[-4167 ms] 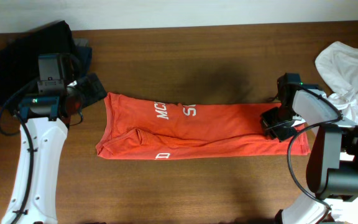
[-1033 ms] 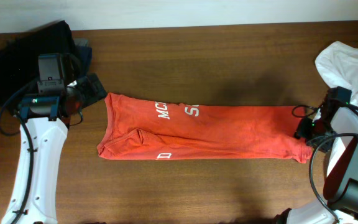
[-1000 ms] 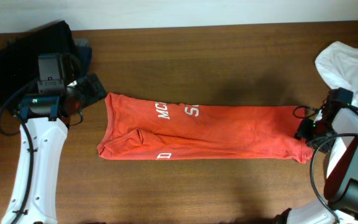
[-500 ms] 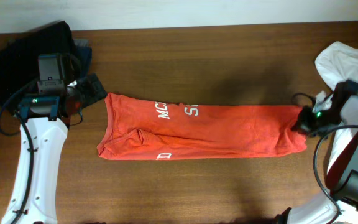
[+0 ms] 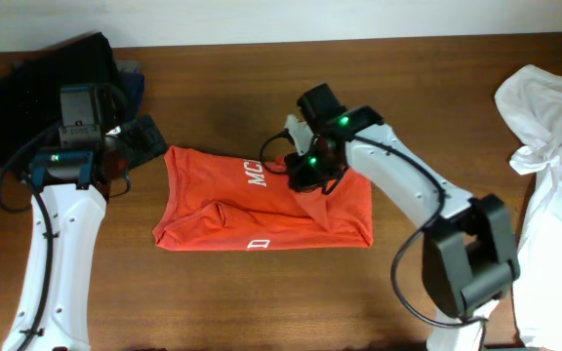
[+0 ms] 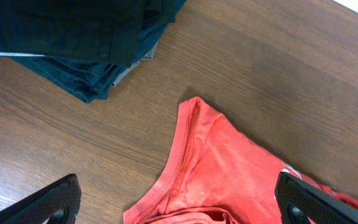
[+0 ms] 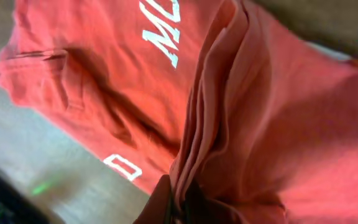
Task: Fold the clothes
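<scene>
Red-orange T-shirt (image 5: pixel 213 200) is pinched in the right hand (image 5: pixel 307 174); left hand (image 6: pixel 179 200) hovers, fingers apart.

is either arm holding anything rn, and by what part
The right gripper is shut on the red-orange T-shirt, its fingers pinching a bunched edge of the layer folded over its middle. The left gripper is open, holding nothing.

One orange T-shirt (image 5: pixel 203 195), one white shirt (image 5: pixel 554 107) (dark pile (image 5: pixel 37 88): count unclear).
</scene>
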{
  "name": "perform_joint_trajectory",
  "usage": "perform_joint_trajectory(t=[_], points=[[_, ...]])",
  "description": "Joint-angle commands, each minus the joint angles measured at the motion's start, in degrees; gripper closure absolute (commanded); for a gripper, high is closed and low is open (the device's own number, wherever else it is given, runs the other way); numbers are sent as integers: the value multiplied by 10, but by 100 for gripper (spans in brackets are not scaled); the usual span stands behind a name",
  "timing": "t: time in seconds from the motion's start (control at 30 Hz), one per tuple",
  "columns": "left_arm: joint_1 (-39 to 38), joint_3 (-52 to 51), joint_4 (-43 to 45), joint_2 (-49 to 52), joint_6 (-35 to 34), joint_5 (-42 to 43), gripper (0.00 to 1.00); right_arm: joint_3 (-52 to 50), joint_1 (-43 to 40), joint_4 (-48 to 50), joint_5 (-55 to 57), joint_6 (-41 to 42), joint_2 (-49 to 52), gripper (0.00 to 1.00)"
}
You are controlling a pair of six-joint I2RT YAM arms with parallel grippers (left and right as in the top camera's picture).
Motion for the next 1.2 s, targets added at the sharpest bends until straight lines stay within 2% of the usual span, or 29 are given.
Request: perform_joint_trajectory(t=[0.0, 0.13, 0.3, 0.33, 0.43, 0.57, 0.63, 0.73, 0.83, 0.9, 1.0, 1.07, 1.17], points=[[2, 2, 1, -3, -3, 0, 1, -1, 3, -1, 5, 15, 8, 96], [2, 2, 1, -3, -3, 0, 1, 11, -48, -51, 24, -1, -30, 96], [2, 2, 1, -3, -3, 0, 1, 26, -284, -192, 34, -123, -46, 96], [2, 2, 1, -3, -3, 0, 1, 26, -346, -198, 38, -129, -45, 96], [2, 2, 1, -3, -3, 0, 1, 24, -413, -179, 59, -130, -38, 96], [2, 2, 1, -3, -3, 0, 1, -30, -415, -144, 122, -126, -21, 96], [2, 2, 1, -3, -3, 0, 1, -83, -417, -88, 242, -71, -21, 96], [2, 2, 1, -3, -3, 0, 1, -89, -427, -83, 257, -70, -21, 96], [2, 2, 1, -3, -3, 0, 1, -70, -429, -112, 226, -64, -22, 96], [2, 2, 1, -3, -3, 0, 1, 4, -431, -177, 226, -64, -22, 96], [2, 2, 1, -3, -3, 0, 1, 37, -429, -215, 214, -65, -22, 96], [2, 2, 1, -3, -3, 0, 1, 40, -422, -231, 119, -106, -24, 96], [2, 2, 1, -3, -3, 0, 1, 78, -379, -267, 30, -121, -34, 96]])
